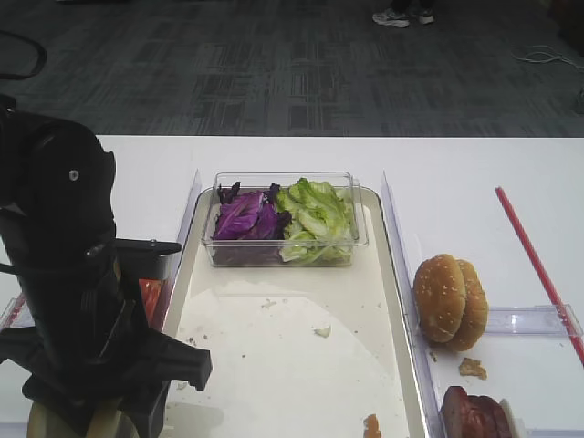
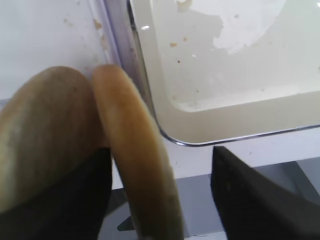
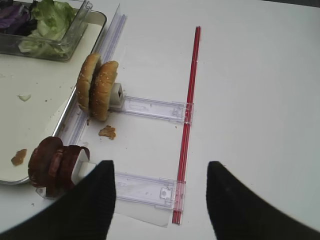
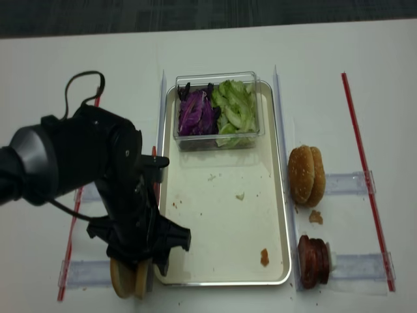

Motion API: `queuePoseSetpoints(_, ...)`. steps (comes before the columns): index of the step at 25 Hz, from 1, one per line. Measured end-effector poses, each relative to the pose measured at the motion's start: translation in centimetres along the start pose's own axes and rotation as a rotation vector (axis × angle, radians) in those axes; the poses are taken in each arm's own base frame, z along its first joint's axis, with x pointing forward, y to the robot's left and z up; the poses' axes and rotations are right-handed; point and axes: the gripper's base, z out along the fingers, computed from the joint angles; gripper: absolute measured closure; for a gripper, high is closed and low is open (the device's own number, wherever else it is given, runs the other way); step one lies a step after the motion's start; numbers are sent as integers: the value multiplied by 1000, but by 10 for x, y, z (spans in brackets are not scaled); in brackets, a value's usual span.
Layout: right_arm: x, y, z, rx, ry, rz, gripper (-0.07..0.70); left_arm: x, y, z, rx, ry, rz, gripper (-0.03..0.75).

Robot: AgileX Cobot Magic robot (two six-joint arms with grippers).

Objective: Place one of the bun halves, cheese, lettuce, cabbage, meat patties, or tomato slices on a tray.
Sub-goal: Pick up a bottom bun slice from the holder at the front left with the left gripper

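Left arm (image 4: 85, 169): bulky matte black casing, rounded joints, small silver screw, black cable looped above.

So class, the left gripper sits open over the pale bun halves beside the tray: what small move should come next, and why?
Probably close the left gripper on the nearer bun half. Its fingers stand wide with that bun half upright between them, nothing is gripped yet, and the tray lies just beside it.
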Motion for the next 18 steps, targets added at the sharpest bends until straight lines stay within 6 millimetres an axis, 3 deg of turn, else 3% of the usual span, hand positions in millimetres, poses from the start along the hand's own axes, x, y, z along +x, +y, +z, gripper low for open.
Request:
queuePoseSetpoints(11,0,0,0,0,0,0,204,0,6,0,-68,2,-31,443)
queuePoseSetpoints(18,0,0,0,0,0,0,204,0,8,0,-95,1,-47,598)
